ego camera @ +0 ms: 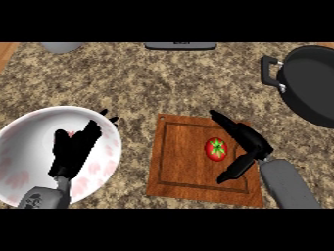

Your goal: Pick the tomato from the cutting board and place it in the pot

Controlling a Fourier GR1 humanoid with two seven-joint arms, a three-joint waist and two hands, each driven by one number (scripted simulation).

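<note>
right robot hand (246,145) spread wide over the right part of the cutting board (180,169), fingers straight toward the far side and thumb angled down, just beside the tomato (216,148) but not closed on it. tomato resting on the board, stem up, with the black pot (321,86) well apart at the far right of the speckled surface (162,78). left robot hand (74,149) open with fingers up above a white bowl (10,152) at the left.

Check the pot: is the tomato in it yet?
Not yet. The pot shows only its dark inside; the tomato lies on the cutting board beside the open right hand.
</note>
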